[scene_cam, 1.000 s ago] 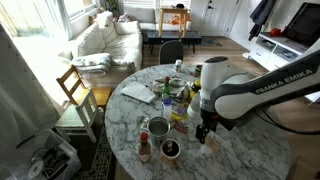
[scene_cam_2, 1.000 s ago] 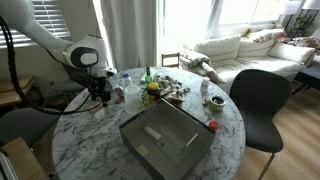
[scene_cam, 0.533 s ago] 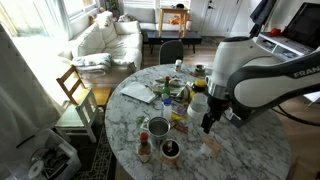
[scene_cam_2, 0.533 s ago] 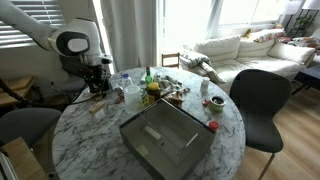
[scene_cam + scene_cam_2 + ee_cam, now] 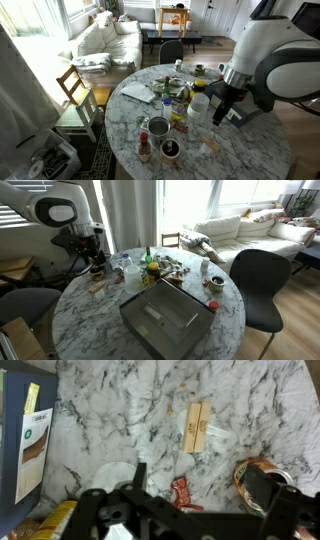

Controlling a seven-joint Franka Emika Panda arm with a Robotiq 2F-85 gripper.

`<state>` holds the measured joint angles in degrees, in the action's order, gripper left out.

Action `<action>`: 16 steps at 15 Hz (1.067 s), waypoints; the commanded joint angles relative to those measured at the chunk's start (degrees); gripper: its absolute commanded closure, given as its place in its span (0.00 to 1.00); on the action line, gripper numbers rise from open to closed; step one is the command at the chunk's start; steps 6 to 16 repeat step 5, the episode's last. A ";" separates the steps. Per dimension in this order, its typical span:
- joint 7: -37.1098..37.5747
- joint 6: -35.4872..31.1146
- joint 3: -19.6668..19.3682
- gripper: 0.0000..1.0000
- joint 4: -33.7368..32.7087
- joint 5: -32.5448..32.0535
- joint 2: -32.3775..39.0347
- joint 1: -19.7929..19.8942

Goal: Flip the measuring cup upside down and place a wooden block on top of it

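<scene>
The gripper (image 5: 200,478) is held above the veined marble table (image 5: 120,410) with its jaws spread fully wide, nothing being gripped or touched. Two small pale rectangular wooden blocks are seen lying near one low translucent whitish measuring cup (image 5: 209,148), near the table's near right edge.

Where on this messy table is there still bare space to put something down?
Bare marble lies around the wooden blocks, toward the table edge near the open gripper. The middle is crowded with a white bottle, a tin and a grey tray.
</scene>
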<state>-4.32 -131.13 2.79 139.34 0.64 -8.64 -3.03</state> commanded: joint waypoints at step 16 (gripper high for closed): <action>-0.19 0.11 -0.24 0.00 0.67 -0.02 -0.95 -0.09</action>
